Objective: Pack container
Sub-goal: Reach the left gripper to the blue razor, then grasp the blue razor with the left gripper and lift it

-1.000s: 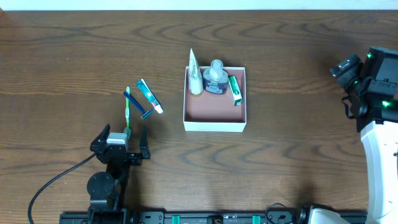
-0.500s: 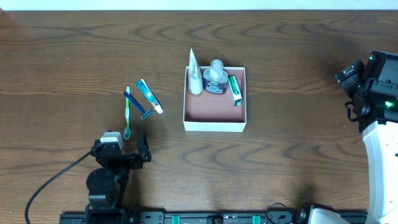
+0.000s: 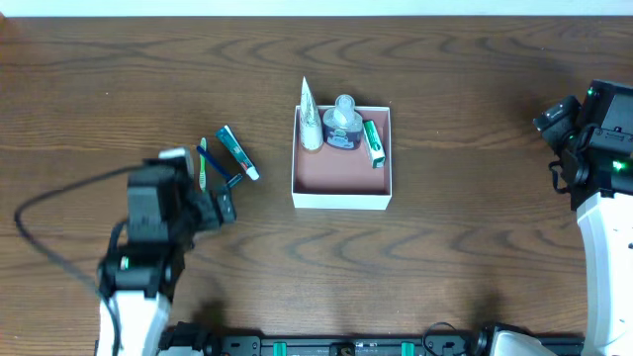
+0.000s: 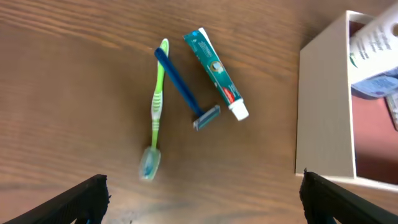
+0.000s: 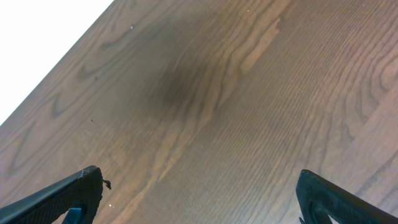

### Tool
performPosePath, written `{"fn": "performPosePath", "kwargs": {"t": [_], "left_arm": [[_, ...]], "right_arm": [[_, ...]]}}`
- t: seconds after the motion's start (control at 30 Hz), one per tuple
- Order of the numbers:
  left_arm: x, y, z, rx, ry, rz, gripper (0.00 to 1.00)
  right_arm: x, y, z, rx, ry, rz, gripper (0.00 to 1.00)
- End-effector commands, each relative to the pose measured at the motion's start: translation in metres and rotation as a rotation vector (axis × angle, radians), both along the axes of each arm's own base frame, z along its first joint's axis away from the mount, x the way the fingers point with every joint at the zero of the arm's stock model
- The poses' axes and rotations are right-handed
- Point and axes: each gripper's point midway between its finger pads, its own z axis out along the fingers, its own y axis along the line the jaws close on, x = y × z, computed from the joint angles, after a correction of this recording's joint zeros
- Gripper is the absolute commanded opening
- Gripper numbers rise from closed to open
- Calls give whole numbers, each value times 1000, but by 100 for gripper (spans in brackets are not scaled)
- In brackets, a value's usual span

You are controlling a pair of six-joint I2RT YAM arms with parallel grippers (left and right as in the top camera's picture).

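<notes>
Two sets of fingers are standing wide open, holding nothing: the left fingers (image 4: pixel 84 198) are hovering over a toothbrush (image 4: pixel 155 107), razor (image 4: pixel 180 84) and toothpaste (image 4: pixel 214 71), the right fingers (image 5: pixel 74 190) over the tabletop (image 3: pixel 475 119) at far right. The container (image 3: pixel 341 201) is sitting mid-tabletop, right of those items.

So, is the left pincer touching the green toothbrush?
Apart. The left wrist view shows bare table between the green toothbrush and both fingertips of the open left pincer.
</notes>
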Motion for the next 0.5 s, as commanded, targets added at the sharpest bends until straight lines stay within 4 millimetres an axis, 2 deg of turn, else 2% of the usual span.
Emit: {"fn": "performPosePath", "kwargs": {"t": [0.0,0.1,0.17,0.23,0.33,0.47], "left_arm": [[7,-7,-20,-47,91,-11,98],[14,-7,-47,-43,172,-13,98],[18,-7,-60,-44,214,-10,94],[22,-7,-70,-64,253,23,93],[32,-7,-79,-119,269,110,93],[46,-6,-88,-179,271,222,82]], "right_arm": [[-1,-6,4,-17,-1,-19,99],[-1,-6,4,-17,-1,-19,99],[-1,-6,4,-17,-1,-19,99],[-1,-6,4,-17,-1,-19,99],[-1,-6,4,-17,-1,-20,99],[-1,-6,4,-17,-1,-20,99]]}}
